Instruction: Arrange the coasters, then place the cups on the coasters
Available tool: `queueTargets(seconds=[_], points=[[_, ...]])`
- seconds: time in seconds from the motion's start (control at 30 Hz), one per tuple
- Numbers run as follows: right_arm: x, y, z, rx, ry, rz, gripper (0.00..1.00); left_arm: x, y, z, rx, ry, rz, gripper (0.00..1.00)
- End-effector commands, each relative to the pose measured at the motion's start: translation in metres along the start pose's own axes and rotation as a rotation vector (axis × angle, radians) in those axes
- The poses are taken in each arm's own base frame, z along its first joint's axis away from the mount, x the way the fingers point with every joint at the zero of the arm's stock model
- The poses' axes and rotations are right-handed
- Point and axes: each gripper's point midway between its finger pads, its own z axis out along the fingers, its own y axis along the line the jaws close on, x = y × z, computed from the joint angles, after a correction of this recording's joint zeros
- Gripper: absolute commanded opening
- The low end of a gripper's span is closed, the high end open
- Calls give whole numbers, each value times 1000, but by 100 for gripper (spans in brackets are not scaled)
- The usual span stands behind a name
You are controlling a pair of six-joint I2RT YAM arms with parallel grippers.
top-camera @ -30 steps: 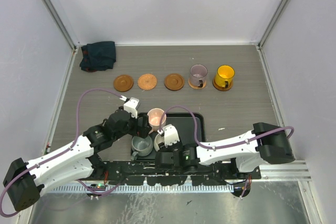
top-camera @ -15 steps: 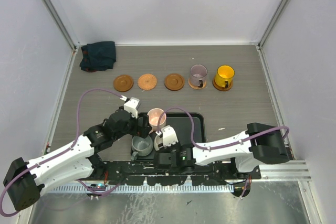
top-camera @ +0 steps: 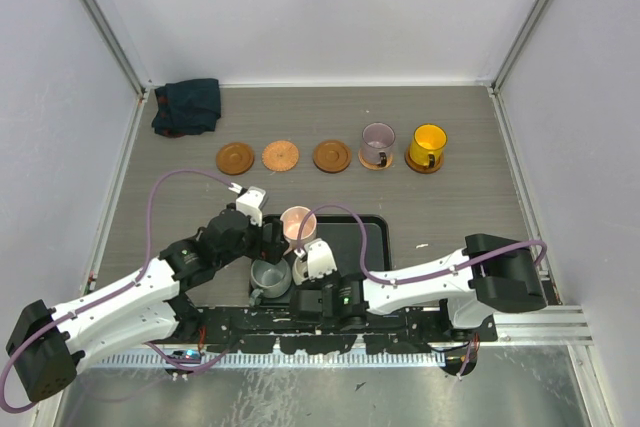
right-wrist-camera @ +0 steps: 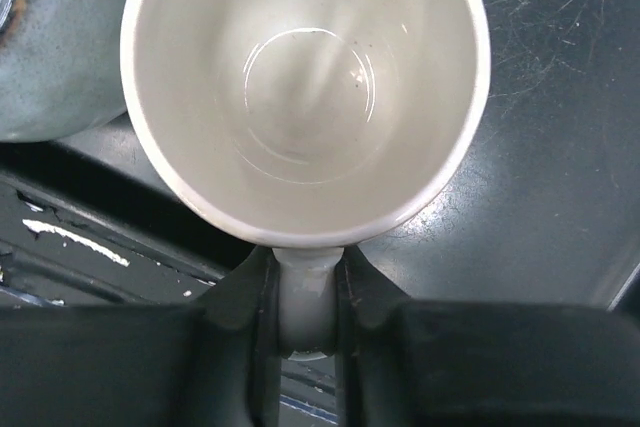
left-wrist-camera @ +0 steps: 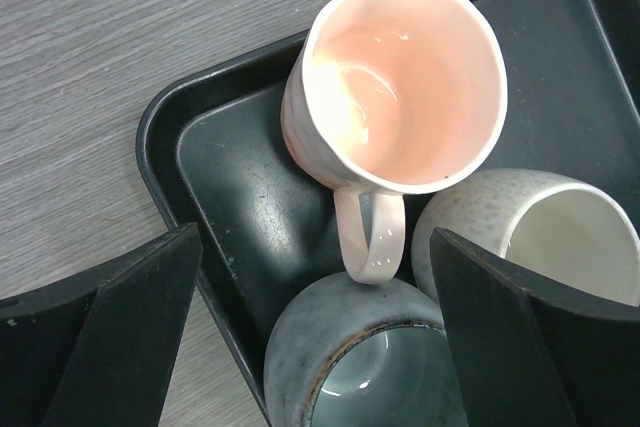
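Cream-white glazed cup (right-wrist-camera: 305,87) is sitting at the near side of the black rectangular tray (top-camera: 368,239). The right gripper (right-wrist-camera: 305,299) is pinching its handle (right-wrist-camera: 305,285), one finger against each side, jaws narrow. Judged step: pick-up of the third cup, not yet lifted. Along the far side of the grey wood-grain table (top-camera: 460,202) five round brown coasters are lying in a row. The mauve-purple cup (top-camera: 378,140) and the yellow cup (top-camera: 428,144) are standing on the two rightmost. The dark rimmed coaster (top-camera: 331,156), the lighter orange flat coaster (top-camera: 280,155) and the far-left dark coaster (top-camera: 235,158) are bare. The next move is probably calling for a straight vertical lift, then a carry to the dark rimmed coaster, setting down without nudging the mauve-purple cup just beside it. A handle grip may be letting the cup swing, so the lift wants care. The grey-green stoneware cup (left-wrist-camera: 350,367) is crowding close against the cream-white glazed cup. The pink cup (left-wrist-camera: 400,77) is standing behind both, with its handle pointing into the gap between them. The left gripper (left-wrist-camera: 312,247) is hovering over the pink cup with jaws spread wide, holding nothing. It is near the right gripper, so the two wrists are risking contact on the way up. A dark teal crumpled cloth (top-camera: 187,105) is lying in the far-left corner, well apart from the row.
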Motion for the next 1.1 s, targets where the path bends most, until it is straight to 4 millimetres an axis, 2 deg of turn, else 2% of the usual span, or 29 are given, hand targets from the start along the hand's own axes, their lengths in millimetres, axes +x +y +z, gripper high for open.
queueTargets(seconds=[0.0, 0.3, 0.5, 0.9, 1.07], points=[[-15, 12, 0, -19, -39, 38, 1, -14, -6, 0, 19, -54, -6, 98], [-17, 5, -7, -37, -56, 56, 1, -13, -5, 1, 16, -54, -11, 98], [-31, -9, -18, -17, -126, 94, 1, -15, -5, 1, 10, -59, -13, 98], [-74, -69, -55, 163, -301, 138, 1, -16, -3, 3, -1, -65, -16, 98], [-104, -100, -56, 247, -336, 139, 1, -19, -3, 4, -7, -76, -17, 98]])
